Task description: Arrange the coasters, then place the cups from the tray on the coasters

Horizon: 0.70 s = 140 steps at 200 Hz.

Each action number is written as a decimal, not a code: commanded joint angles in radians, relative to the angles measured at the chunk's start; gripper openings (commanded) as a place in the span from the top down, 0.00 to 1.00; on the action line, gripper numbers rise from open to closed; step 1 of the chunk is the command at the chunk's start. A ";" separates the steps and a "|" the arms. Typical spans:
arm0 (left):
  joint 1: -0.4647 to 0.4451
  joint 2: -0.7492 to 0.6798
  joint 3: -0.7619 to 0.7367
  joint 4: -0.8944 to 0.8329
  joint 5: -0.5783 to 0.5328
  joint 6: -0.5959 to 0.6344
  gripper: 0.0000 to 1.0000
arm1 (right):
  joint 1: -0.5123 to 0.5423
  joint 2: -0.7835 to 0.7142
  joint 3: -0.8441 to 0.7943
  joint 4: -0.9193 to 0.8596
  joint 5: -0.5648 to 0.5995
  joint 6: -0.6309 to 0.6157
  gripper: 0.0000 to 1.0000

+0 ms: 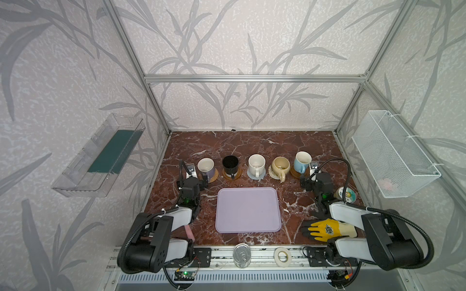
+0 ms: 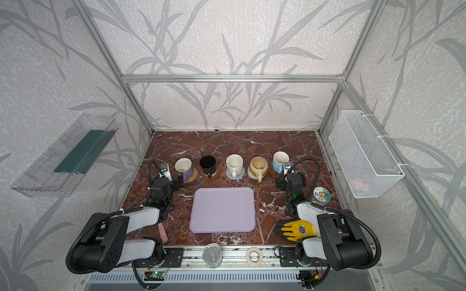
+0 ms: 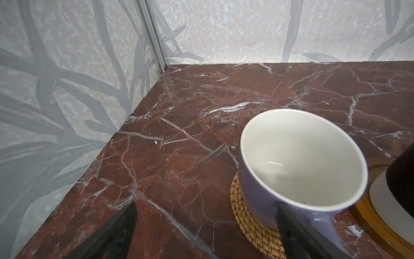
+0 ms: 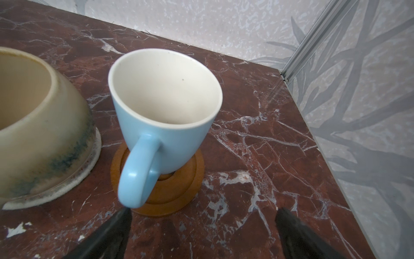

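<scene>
Five cups stand in a row behind the bare lavender tray (image 1: 248,210), each on a coaster: lavender cup (image 1: 206,166) on the rattan coaster (image 3: 248,215), black cup (image 1: 230,163) on a wooden one (image 1: 238,174), speckled white cup (image 1: 256,163) on the grey-blue one (image 1: 262,175), beige cup (image 1: 281,165) on the cream one (image 4: 89,170), light blue cup (image 4: 165,112) on a wooden one (image 4: 179,190). My left gripper (image 3: 207,205) is open beside the lavender cup's handle. My right gripper (image 4: 205,209) is open just short of the blue cup.
A yellow and black glove (image 1: 325,228) lies front right under the right arm, with a round tin (image 1: 347,194) behind it. A silver can lid (image 1: 241,254) and a tape roll (image 1: 283,255) sit on the front rail. A wire basket (image 1: 393,153) hangs on the right wall.
</scene>
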 commanded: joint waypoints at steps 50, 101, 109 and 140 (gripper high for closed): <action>0.115 0.105 0.081 0.081 0.199 -0.008 0.01 | -0.060 0.018 0.029 0.088 -0.136 0.044 0.01; 0.146 0.225 0.073 0.200 0.279 -0.011 0.01 | -0.062 0.157 0.009 0.273 -0.162 0.052 0.01; 0.146 0.260 0.064 0.267 0.294 -0.002 0.01 | -0.062 0.173 0.012 0.281 -0.156 0.056 0.01; 0.152 0.244 0.107 0.159 0.290 -0.014 0.01 | -0.062 0.229 0.045 0.283 -0.122 0.067 0.01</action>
